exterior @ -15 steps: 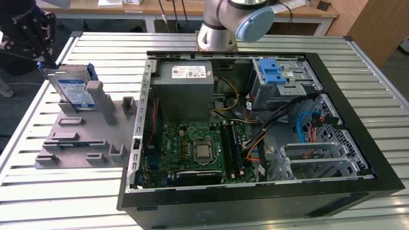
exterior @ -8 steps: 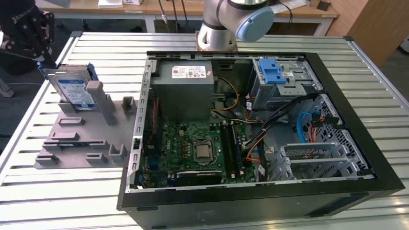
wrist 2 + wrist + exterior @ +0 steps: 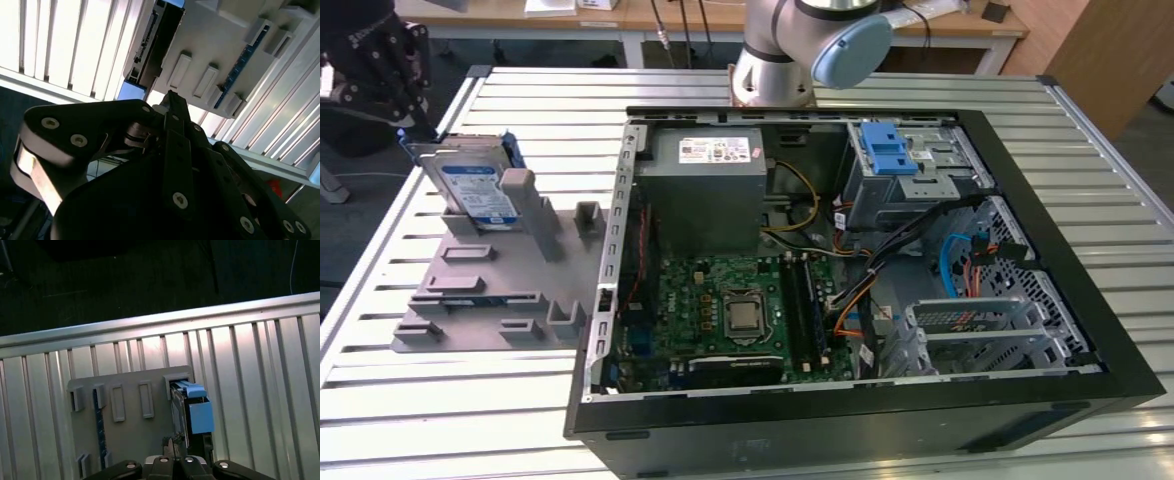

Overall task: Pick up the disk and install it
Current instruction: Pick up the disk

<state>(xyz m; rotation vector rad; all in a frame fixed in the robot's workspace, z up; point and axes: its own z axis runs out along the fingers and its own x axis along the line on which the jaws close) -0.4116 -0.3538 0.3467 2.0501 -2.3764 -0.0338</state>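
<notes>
Exterior view: you see the flat silver disk with its blue plastic bracket (image 3: 474,185) standing upright in the grey plastic rack (image 3: 494,295), on the exterior view's left of the open black computer case (image 3: 1014,400).
Both wrist views: the black gripper (image 3: 170,447) points toward the disk and does not touch it.
Hand: pinched narrow, holding nothing.
Cut off: the grey robot arm (image 3: 781,50) above its base.

- The arm (image 3: 777,45) is a smooth silver-grey tube with a rounded light-blue joint cap (image 3: 851,48).
- The gripper (image 3: 172,100) is matte black, built of flat overlapping linkage bars.
- Round silver screws (image 3: 180,200) stud the bars in both wrist views.
- A pale metal link (image 3: 31,172) edges the black housing.
</notes>
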